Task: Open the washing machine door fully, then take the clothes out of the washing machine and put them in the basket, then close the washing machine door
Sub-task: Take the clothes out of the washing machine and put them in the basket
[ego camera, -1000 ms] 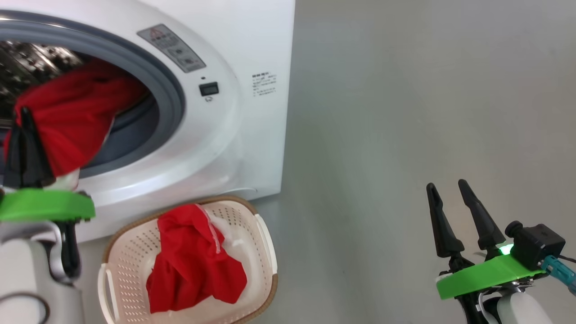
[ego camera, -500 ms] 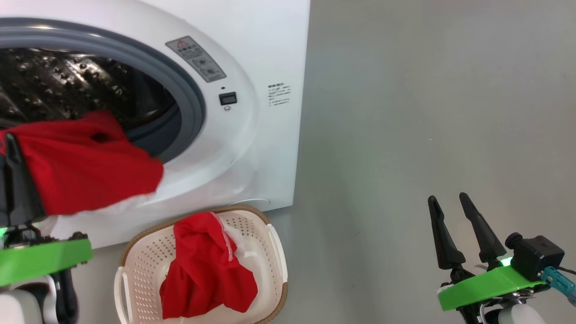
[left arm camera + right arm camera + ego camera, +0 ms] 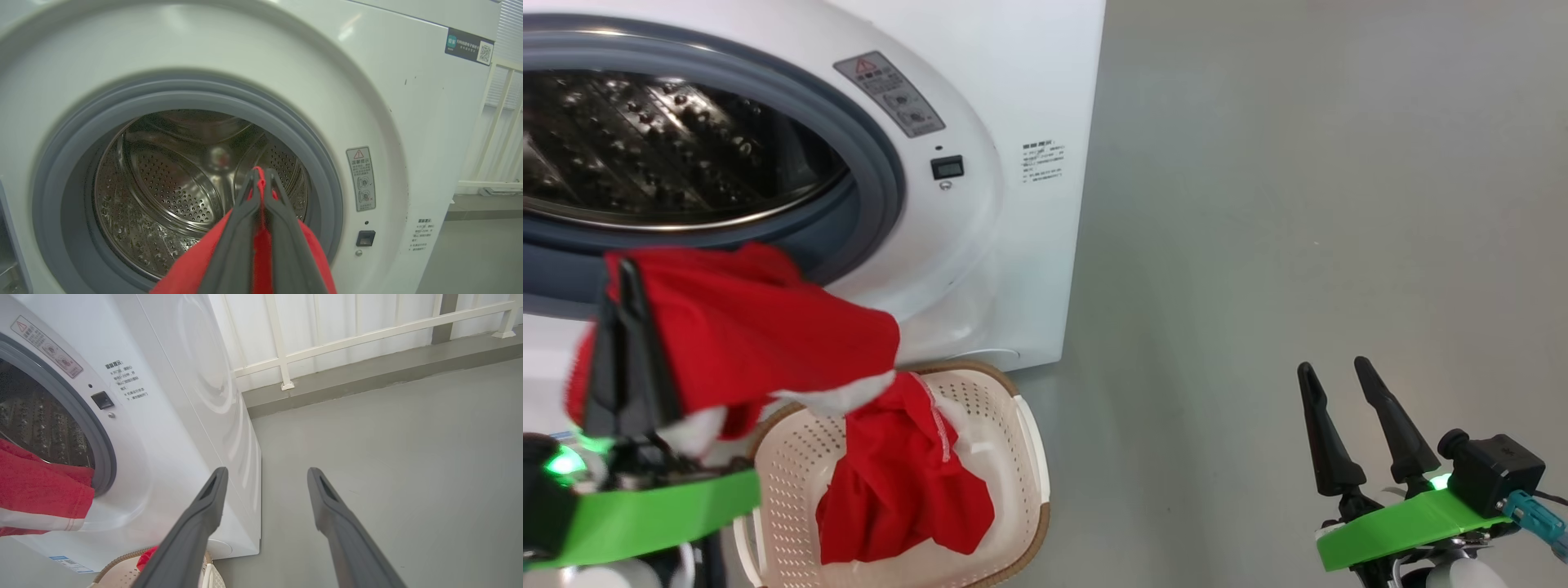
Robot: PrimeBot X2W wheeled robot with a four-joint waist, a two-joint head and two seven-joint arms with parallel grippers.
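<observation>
Clothes [image 3: 768,327] pinched in clenched left claw [image 3: 623,269], near basket [image 3: 1013,465], right claw [image 3: 1334,365] spread wide, empty

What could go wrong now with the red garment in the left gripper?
The left gripper pinches the held garment with most cloth hanging to one side, so it might slip free. It hangs over the basket's left rim, not its middle; released here, it could drape the rim or hit the floor.

Head view looks down on washing machine [image 3: 1029,82] front, basket [image 3: 792,482], floor [image 3: 1298,204]; left wrist view faces the drum [image 3: 163,183], close; right wrist view sees it obliquely from the right; all share the grey ring [image 3: 882,167].
</observation>
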